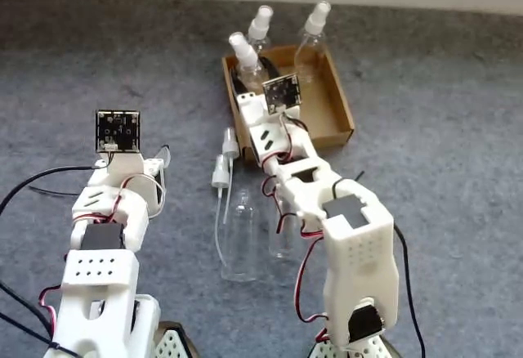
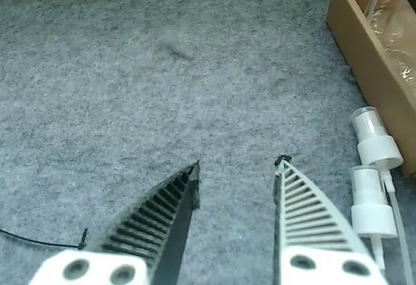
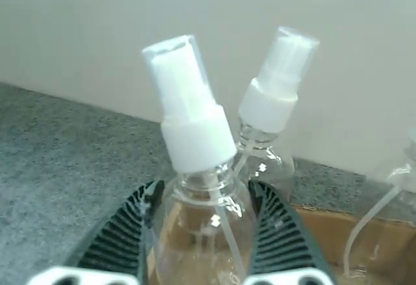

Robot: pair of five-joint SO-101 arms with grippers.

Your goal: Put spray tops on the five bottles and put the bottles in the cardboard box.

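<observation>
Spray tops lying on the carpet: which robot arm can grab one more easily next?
Probably the left arm. The left gripper is open and hangs just beside the two loose spray tops. The right gripper is busy, shut on a capped bottle at the cardboard box.

Right arm (image 1: 315, 190) extends over the box (image 1: 325, 113), right gripper (image 3: 205, 194) clamped on a bottle (image 3: 195, 230); left gripper (image 2: 237, 164) hangs open, well left of the box.
</observation>
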